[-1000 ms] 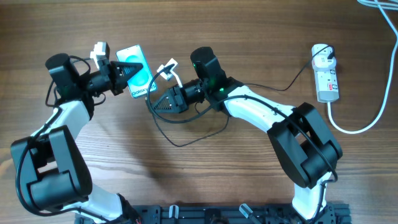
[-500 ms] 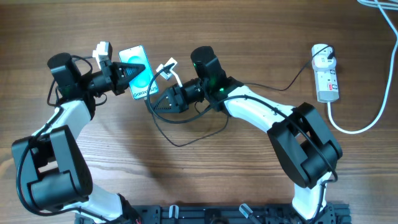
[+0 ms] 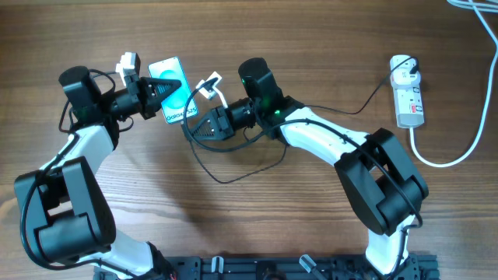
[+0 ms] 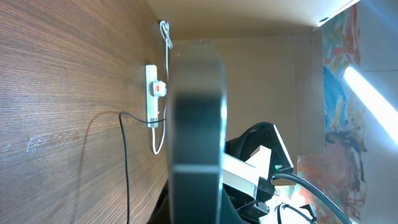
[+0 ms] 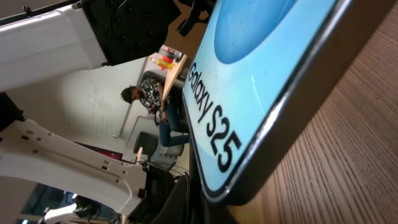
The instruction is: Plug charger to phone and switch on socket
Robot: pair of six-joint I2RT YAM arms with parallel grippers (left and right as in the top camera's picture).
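Note:
The phone [image 3: 180,103], blue screen up with black text at its near end, is held off the table by my left gripper [image 3: 165,87], which is shut on it. My right gripper [image 3: 196,127] sits just below the phone's text end, shut on the free end of the charger [image 3: 233,177]; the metal tip is hidden. In the right wrist view the phone [image 5: 261,68] fills much of the right half of the frame. In the left wrist view the phone's edge [image 4: 196,112] blocks the middle. The socket [image 3: 409,105] lies far right and holds the charger's white plug [image 3: 410,74].
A thick white cable [image 3: 459,155] loops from the socket toward the right table edge and the far right corner. The thin black cable trails across the wooden table [image 3: 311,225] between the socket and my right arm. The socket also shows far off in the left wrist view [image 4: 152,93].
My right gripper has held still. The left gripper and the phone shifted slightly right, then held still.

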